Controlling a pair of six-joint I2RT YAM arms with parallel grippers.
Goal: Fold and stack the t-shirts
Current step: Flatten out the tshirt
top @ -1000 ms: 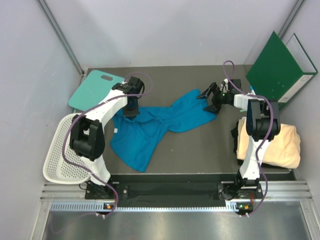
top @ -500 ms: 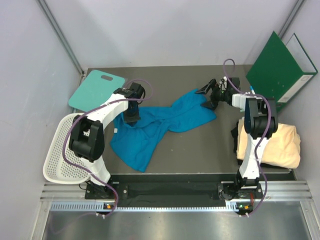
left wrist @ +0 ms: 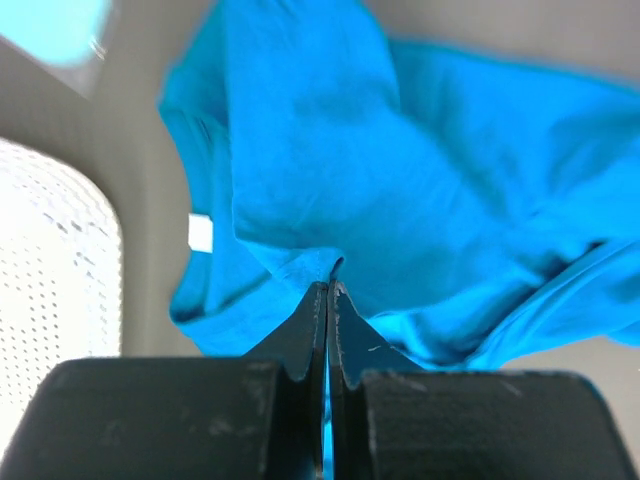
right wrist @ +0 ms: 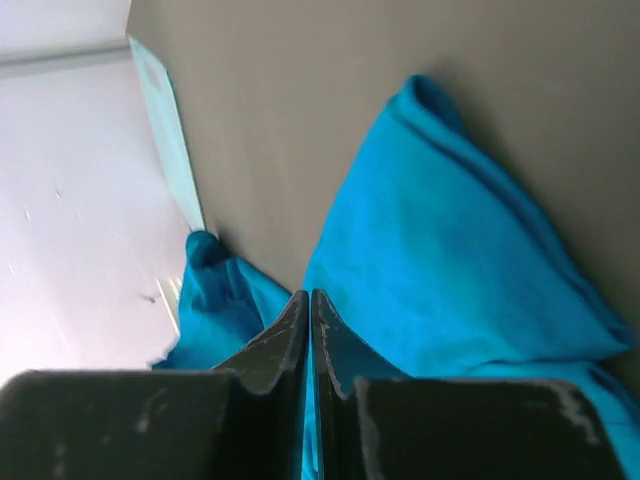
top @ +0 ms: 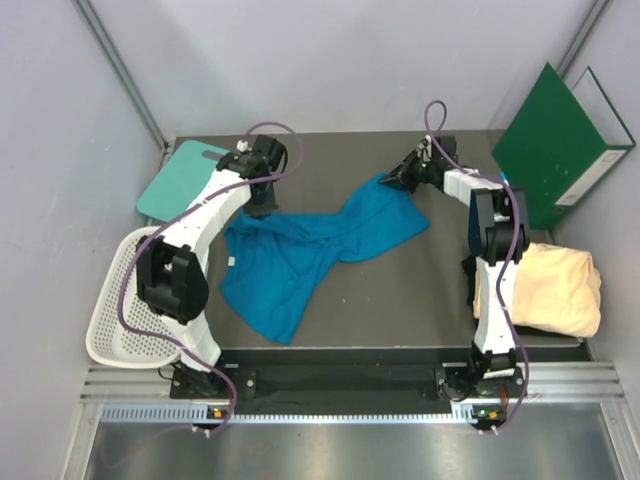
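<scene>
Left gripper [left wrist: 328, 290], jaws pressed together, is pinching the far left edge of the blue t-shirt [top: 300, 255], which is lying crumpled across the desk [top: 400, 290]. Right gripper [right wrist: 308, 296], jaws likewise closed, is nipping its far right corner. The cream t-shirt [top: 555, 290] is sitting bundled at the desk's right edge.

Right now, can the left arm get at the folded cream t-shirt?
Probably not. The left gripper is shut on the blue t-shirt on the left side, while the cream t-shirt lies at the right edge, beyond the right arm, which stands in between.
</scene>
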